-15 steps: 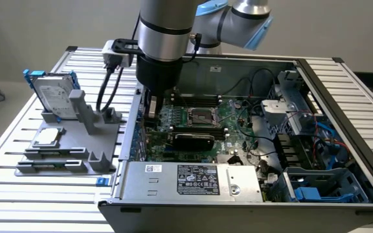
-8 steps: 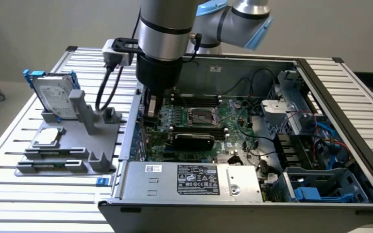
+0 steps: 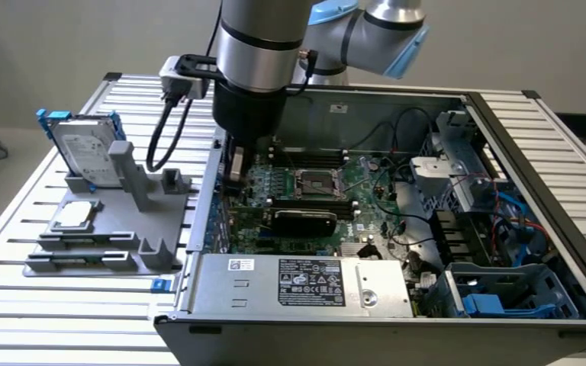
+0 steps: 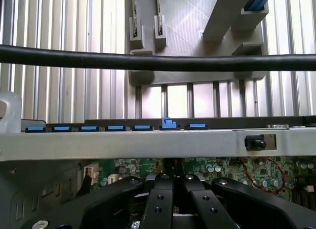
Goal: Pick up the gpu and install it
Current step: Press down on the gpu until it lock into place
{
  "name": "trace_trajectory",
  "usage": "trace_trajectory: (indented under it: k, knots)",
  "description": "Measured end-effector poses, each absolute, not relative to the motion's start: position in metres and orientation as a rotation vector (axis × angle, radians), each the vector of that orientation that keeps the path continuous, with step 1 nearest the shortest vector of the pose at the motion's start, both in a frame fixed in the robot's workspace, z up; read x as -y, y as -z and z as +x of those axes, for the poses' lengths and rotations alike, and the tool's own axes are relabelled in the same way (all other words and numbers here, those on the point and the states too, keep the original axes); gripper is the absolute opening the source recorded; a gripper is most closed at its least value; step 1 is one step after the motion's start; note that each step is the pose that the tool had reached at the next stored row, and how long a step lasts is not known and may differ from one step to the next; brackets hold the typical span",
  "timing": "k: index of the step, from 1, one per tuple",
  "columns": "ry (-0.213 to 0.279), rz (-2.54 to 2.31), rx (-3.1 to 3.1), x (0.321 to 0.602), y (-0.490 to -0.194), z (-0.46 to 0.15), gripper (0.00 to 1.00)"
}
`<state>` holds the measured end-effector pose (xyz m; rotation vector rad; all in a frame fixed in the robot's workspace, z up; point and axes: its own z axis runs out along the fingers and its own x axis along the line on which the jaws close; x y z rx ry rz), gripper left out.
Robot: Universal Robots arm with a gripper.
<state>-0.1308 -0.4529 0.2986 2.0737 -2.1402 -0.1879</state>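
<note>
i am hanging low inside the open computer case, down near its rear wall on the exterior view's left, over the green motherboard. beside the case, the grey parts stand is sitting on the slatted table with the hard drive propped in it and the small square chip lying flat. the card slots in that stand are looking bare, so i am judging the pick-up as done.

the card is lying among the slots on the motherboard, just below the processor socket in the exterior view, its black rounded shroud showing. it is looking level and in place, though i cannot tell whether it is fully seated, so pressing home may be what is left.

my gripper is pinched together with nothing between the fingers. it is standing near the card's bracket end, and i cannot tell whether it is touching.
</note>
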Motion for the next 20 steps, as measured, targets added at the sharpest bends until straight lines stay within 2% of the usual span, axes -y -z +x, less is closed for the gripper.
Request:
trace_trajectory:
  k: [20]
  knots:
    - [0.189, 2.031, 2.164, 0.4517, -0.2993, -0.1307, 0.11]
